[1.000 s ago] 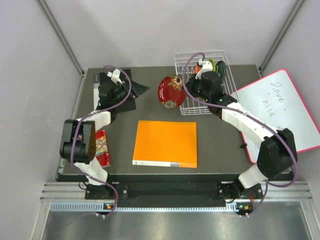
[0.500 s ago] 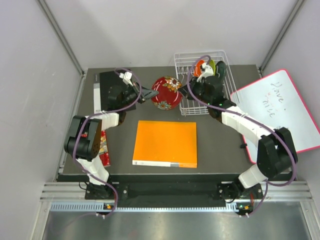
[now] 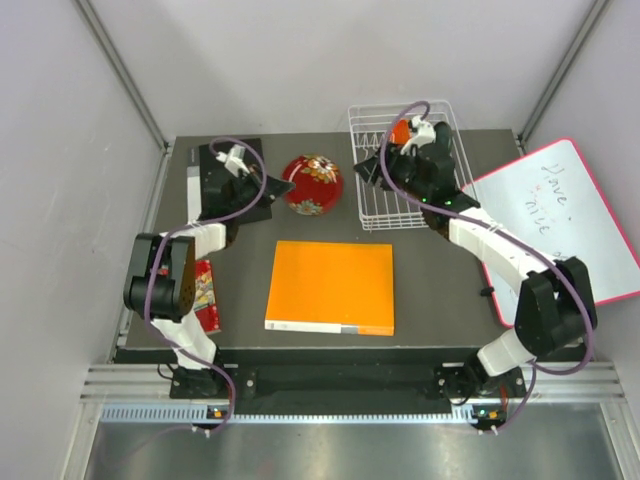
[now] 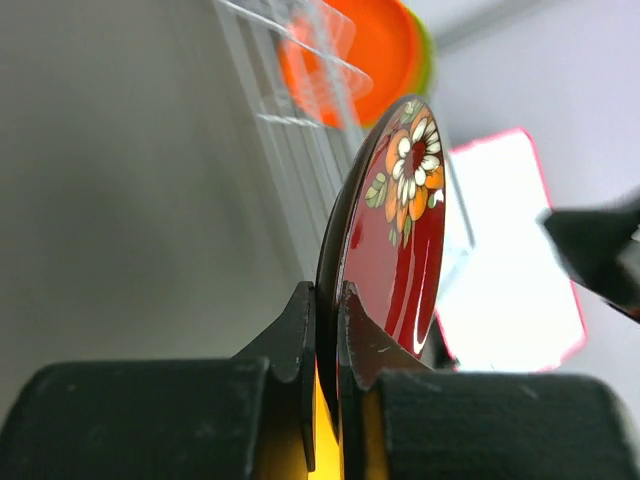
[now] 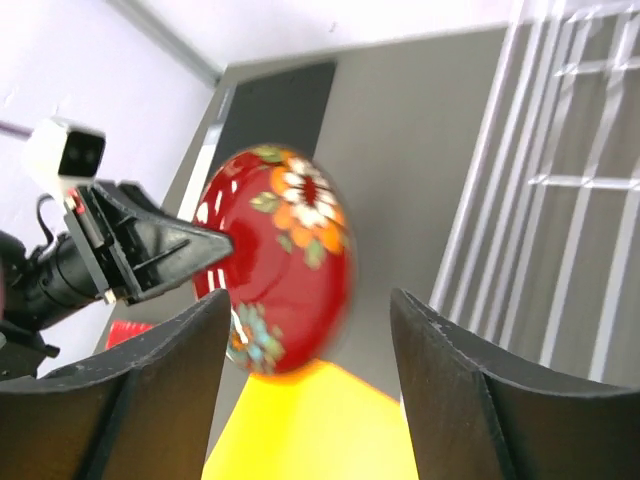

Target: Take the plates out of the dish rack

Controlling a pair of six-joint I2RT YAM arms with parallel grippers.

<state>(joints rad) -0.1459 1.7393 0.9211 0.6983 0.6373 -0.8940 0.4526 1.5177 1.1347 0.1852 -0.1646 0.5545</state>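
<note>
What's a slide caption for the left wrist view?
Left gripper pinches the rim of the red floral plate, orange plate blurred in the dish rack behind.

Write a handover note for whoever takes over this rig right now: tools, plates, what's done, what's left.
Left tool: shut on the rim of the red plate, held tilted, face up.
Right tool: open, empty, by the rack.
Orange plate and green plate stand in the rack; a dark one shows too.
Done: red plate out.
Left: set it down, unload the rest.
</note>
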